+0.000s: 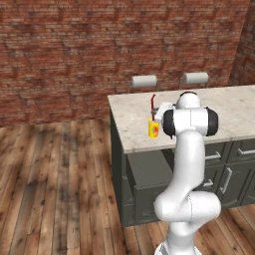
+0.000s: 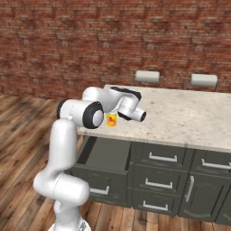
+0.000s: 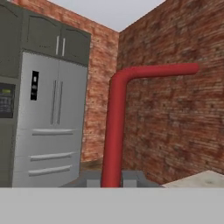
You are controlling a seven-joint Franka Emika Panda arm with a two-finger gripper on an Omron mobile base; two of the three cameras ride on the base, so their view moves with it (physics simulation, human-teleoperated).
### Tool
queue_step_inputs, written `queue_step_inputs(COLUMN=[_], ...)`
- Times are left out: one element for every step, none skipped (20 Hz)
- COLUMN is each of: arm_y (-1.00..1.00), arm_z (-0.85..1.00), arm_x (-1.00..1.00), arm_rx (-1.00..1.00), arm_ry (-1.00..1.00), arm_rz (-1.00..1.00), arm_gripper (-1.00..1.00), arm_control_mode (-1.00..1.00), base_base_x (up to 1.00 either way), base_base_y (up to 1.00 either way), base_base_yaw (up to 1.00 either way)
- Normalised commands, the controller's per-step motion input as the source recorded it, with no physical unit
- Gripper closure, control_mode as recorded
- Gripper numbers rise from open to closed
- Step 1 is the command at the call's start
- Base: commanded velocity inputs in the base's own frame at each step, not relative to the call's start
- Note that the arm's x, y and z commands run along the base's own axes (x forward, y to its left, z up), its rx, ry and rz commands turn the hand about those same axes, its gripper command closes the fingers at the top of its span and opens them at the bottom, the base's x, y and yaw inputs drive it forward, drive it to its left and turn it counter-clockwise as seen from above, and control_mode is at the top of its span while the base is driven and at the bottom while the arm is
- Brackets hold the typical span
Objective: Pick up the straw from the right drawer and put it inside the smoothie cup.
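Gripper [image 3: 111, 183] is clamped on the straw [image 3: 114, 131]; in the hand view the red shaft rises from between the two finger tips and its short bent end turns off to the side at the top. In the left base view the straw [image 1: 153, 102] stands upright directly above the smoothie cup [image 1: 154, 128], with the hand just beside the cup on the arm's side. Whether the lower end of the straw has entered the cup cannot be told from these views.

The cup sits on the counter [image 1: 134, 112], near its front edge and close to the corner at the end of the island. In the right base view the cup [image 2: 111, 119] shows just under the forearm, partly covered by it.

Below the hand, the leftmost drawer [image 2: 104, 155] stands pulled out from the cabinet, its dark interior open to view under the counter lip. Bare counter runs wide beyond the hand toward two stools [image 2: 147, 76] at the far side. Open wooden floor [image 1: 55, 179] lies off the counter's end.

Ahead of the hand stands a steel refrigerator [image 3: 50, 118] against the brick wall [image 3: 170, 113].

Markings: a red-orange mark on the cup's side, no legible writing; a dark panel on the refrigerator door, unreadable
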Motion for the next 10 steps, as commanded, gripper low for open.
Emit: queue_step_inputs(arm_y=[0.0,0.0,0.0,0.0,0.0,0.0,0.0,0.0,0.0,0.0], arm_z=[-0.14,-0.14,-0.13,-0.11,-0.11,-0.11,-0.11,-0.13,-0.13,-0.14], arm_x=[0.35,0.34,0.32,0.32,0.31,0.3,0.28,0.24,0.16,0.07], arm_rx=[0.05,0.05,0.05,0.05,0.05,0.05,0.05,0.05,0.05,0.04], arm_ry=[0.0,0.0,0.0,0.0,0.0,0.0,0.0,0.0,0.0,0.0], arm_rz=[0.07,0.08,0.08,0.09,0.09,0.1,0.1,0.11,0.1,0.1], arm_gripper=[1.0,1.0,1.0,1.0,1.0,1.0,1.0,1.0,1.0,1.0], arm_control_mode=[-1.0,-1.0,-1.0,-1.0,-1.0,-1.0,-1.0,-1.0,-1.0,-1.0], base_base_x=[0.0,0.0,0.0,0.0,0.0,0.0,0.0,0.0,0.0,0.0], base_base_y=[0.0,0.0,0.0,0.0,0.0,0.0,0.0,0.0,0.0,0.0], base_base_yaw=[0.0,0.0,0.0,0.0,0.0,0.0,0.0,0.0,0.0,0.0])
